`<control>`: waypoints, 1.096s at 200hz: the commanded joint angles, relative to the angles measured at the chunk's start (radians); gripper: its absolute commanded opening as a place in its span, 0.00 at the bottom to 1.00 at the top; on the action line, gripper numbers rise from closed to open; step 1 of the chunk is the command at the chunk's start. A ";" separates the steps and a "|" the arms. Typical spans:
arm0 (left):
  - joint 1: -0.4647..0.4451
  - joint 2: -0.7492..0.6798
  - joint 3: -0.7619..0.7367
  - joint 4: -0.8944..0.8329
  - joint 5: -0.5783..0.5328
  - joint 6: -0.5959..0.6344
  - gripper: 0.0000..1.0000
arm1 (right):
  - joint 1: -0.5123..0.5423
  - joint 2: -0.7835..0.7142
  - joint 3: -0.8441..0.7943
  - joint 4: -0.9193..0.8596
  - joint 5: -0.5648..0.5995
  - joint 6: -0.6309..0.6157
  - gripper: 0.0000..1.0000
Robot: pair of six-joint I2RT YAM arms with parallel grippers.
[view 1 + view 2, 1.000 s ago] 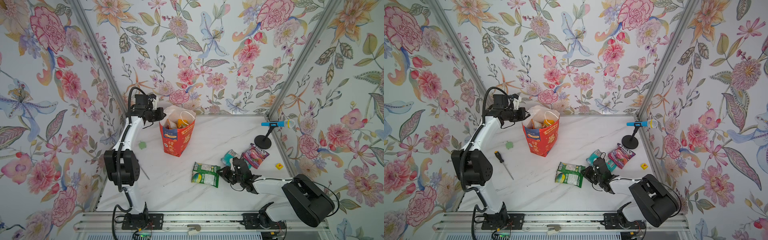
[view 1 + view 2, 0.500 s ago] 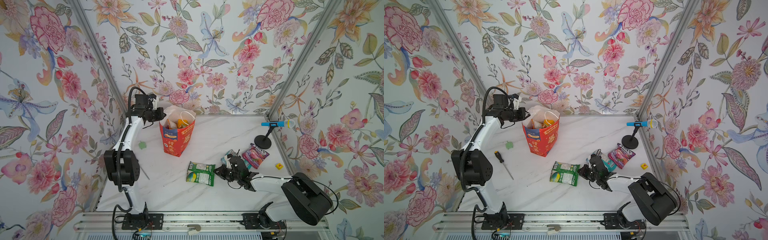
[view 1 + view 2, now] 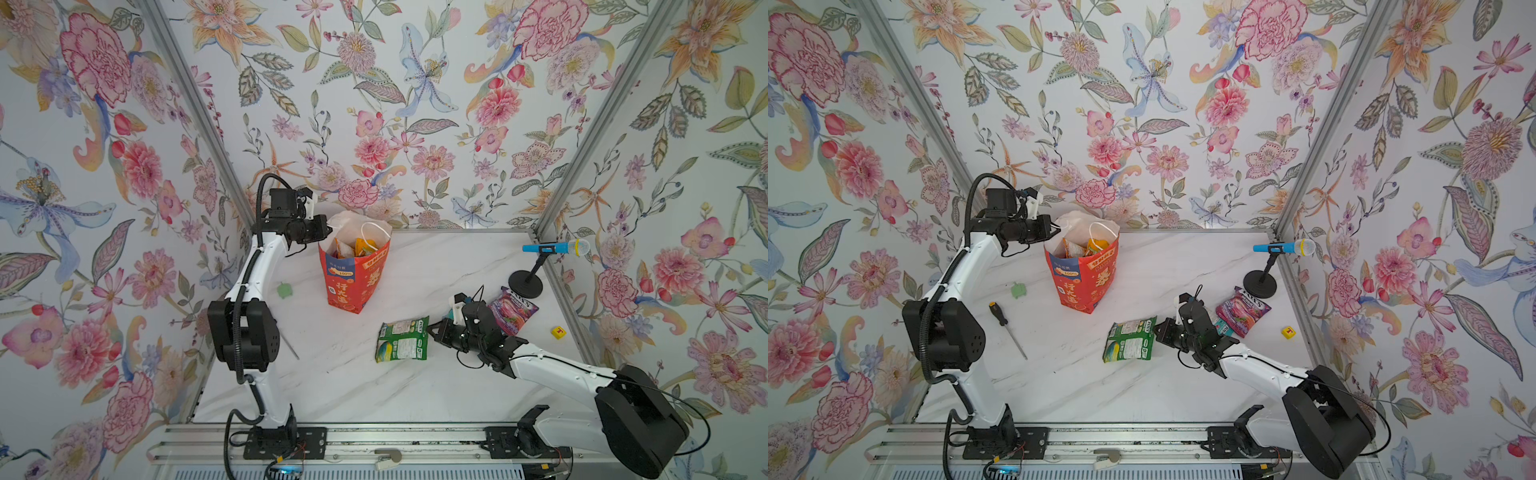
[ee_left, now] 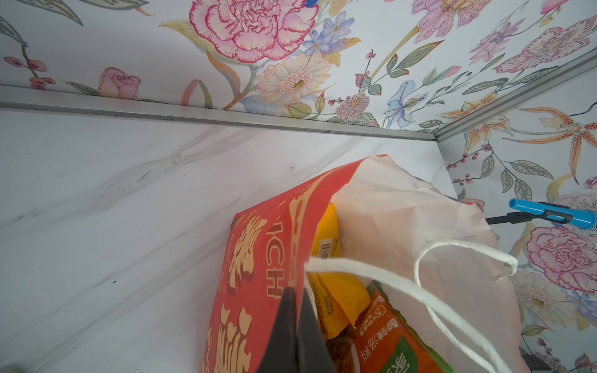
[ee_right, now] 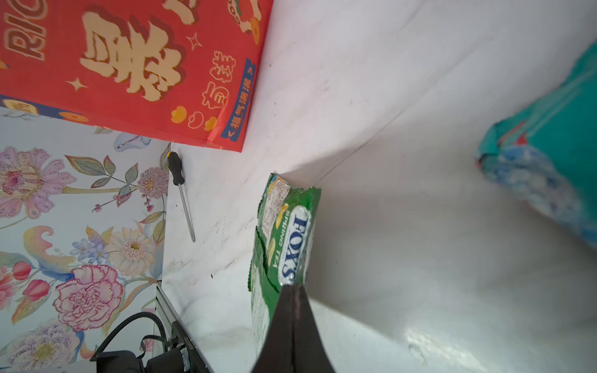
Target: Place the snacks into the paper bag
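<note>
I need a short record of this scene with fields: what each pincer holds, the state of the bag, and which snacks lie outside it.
left pincer: shut on the rim of the paper bag
right pincer: shut on an edge of the green packet
paper bag: upright, open, yellow packet and orange packet inside
outside the bag: green packet, purple packet, teal packet
other: screwdriver

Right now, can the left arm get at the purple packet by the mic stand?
Probably not: the left gripper is pinching the paper bag rim, and the purple packet lies far off, past the right gripper.
</note>
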 commanded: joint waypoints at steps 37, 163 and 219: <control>-0.007 -0.002 0.042 0.029 0.019 0.008 0.00 | -0.187 -0.126 0.064 -0.183 -0.010 -0.150 0.00; -0.009 0.000 0.031 0.050 0.018 -0.016 0.00 | -0.129 0.069 0.458 -0.265 -0.100 -0.258 0.00; -0.010 -0.002 0.029 0.050 0.018 -0.016 0.00 | -0.225 -0.015 0.274 -0.391 -0.068 -0.252 0.52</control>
